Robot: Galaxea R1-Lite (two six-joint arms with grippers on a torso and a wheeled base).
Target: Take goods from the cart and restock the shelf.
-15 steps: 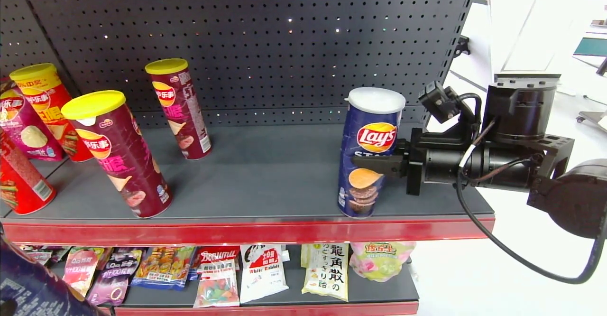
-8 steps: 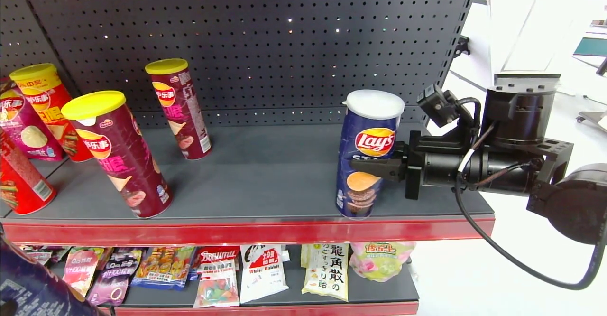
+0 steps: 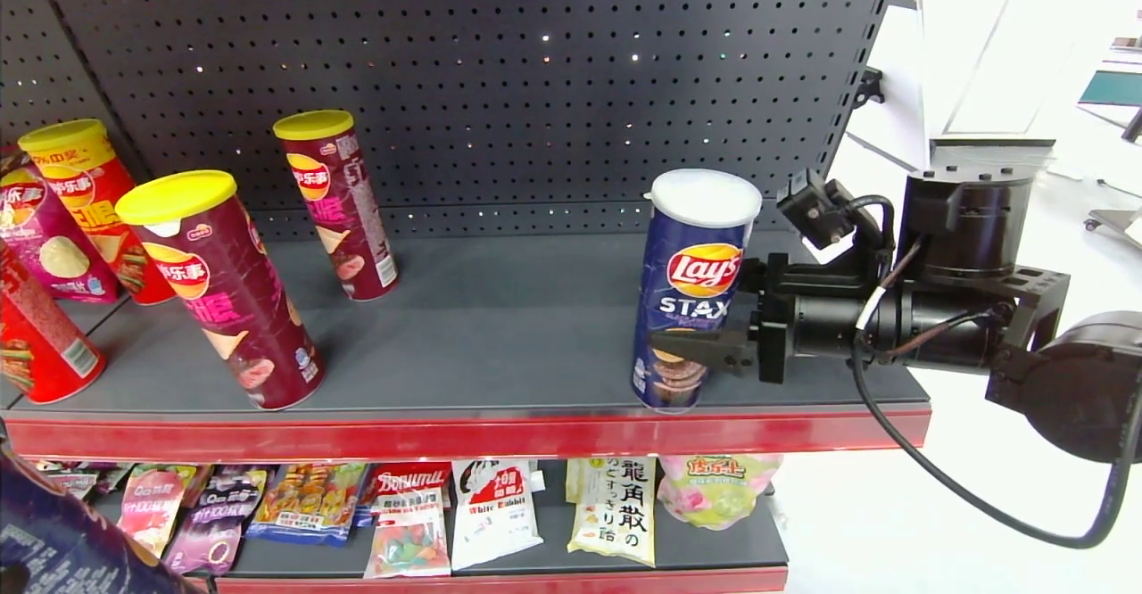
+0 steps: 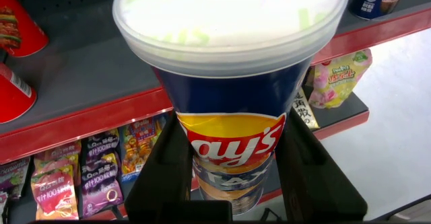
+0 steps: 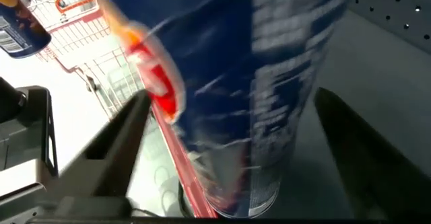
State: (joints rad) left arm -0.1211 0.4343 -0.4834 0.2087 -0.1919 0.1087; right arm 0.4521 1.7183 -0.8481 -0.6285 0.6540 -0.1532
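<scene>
A blue chips can [image 3: 691, 291] with a white lid stands upright near the right front of the grey upper shelf [image 3: 500, 326]. My right gripper [image 3: 687, 331] comes in from the right and straddles its lower half, open. In the right wrist view both fingers [image 5: 114, 143] stand off the can [image 5: 269, 83] with gaps on either side. My left gripper [image 4: 232, 177] is shut on a second blue can [image 4: 229, 83], held upright in front of and below the shelf. That can shows at the lower left corner of the head view [image 3: 53, 540].
Two maroon cans with yellow lids [image 3: 223, 291] [image 3: 337, 206] and red cans [image 3: 40, 335] stand on the shelf's left. Bare shelf lies between them and the blue can. Snack bags [image 3: 500, 509] fill the lower shelf. A wire cart [image 5: 81, 22] is beyond the blue can in the right wrist view.
The right gripper's near finger has swung out from the shelf can, so the gripper has let go. The arm has edged slightly left. The can stays standing.
</scene>
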